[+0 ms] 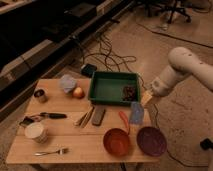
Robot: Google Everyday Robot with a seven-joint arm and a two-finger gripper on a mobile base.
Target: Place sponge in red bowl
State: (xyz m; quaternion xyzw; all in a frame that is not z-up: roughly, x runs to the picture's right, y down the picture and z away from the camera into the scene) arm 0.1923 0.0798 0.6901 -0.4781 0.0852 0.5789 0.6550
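Note:
The sponge (136, 113) is a small blue-grey block hanging upright just above the table's right side, between the green tray and the maroon plate. My gripper (143, 103) reaches in from the white arm on the right and is shut on the sponge's upper end. The red bowl (117, 141) is a round orange-red bowl at the table's front edge, below and to the left of the sponge. It holds nothing.
A flat maroon plate (151, 141) lies right of the bowl. A green tray (114, 87) stands at the back. A dark grey slab (98, 115), a red utensil (123, 120), a pale blue-grey lump (67, 82), a fruit (78, 92), a metal cup (40, 95), a white cup (36, 132) and a fork (52, 151) are on the table.

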